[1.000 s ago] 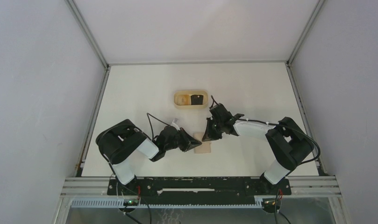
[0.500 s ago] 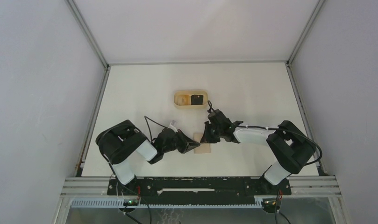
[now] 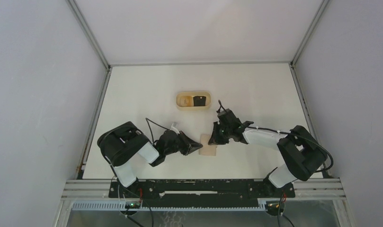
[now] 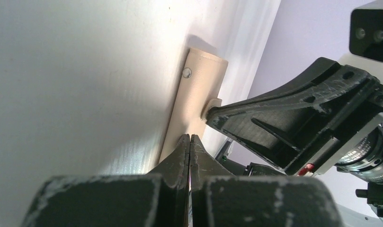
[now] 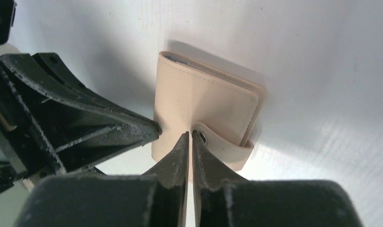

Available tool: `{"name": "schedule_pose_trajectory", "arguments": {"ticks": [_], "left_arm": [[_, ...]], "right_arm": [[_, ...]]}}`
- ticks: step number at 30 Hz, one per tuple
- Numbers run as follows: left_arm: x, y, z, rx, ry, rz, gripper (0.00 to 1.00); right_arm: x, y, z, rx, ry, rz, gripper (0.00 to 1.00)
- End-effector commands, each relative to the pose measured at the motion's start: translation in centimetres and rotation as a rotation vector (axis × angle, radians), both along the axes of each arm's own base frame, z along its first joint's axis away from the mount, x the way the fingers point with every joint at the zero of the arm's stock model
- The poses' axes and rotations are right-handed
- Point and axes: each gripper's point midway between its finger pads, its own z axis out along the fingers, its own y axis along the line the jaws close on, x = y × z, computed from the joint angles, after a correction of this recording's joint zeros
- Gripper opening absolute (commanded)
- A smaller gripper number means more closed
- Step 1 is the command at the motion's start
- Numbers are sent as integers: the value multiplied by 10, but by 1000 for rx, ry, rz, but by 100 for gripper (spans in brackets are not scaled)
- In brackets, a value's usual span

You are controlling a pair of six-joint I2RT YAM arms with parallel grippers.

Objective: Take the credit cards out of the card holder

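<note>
The tan card holder (image 3: 208, 145) lies flat on the table between my two grippers. It is folded, with its snap strap (image 5: 222, 147) wrapped over one edge. My left gripper (image 3: 199, 147) is shut, and its tips (image 4: 190, 137) touch the holder's left edge (image 4: 199, 94). My right gripper (image 3: 214, 140) is shut, and its tips (image 5: 190, 134) press on the holder's face (image 5: 208, 99) just beside the snap. A black card (image 3: 199, 100) lies in the oval tray (image 3: 181, 105). The light blue card is hidden, apart from perhaps a thin edge in the fold (image 5: 180, 59).
The oval tan tray stands behind the holder, towards the table's middle. The two grippers' tips are very close together over the holder; the left gripper's fingers (image 5: 85, 123) show in the right wrist view. A metal rail (image 3: 203, 182) runs along the near edge.
My right gripper has shifted slightly to the right along the holder and its elbow has swung right and nearer. The left gripper has hardly moved, and the holder has slid slightly to the right.
</note>
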Motion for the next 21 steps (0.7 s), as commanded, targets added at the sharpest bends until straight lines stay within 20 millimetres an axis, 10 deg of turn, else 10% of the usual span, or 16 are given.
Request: {"name": "schedule_pose_trajectory", "arguments": {"ticks": [1,8,21], "left_arm": [[2,4,-9,24,12,17,0],[2,2,-9,24,14,9,0],[1,1,-9,22,14,3,0]], "right_arm": [[6,-8,25,12,-49,17,17],[14,-13,47,73,-84,3,24],[0,-6,24,38,-18,45,24]]}}
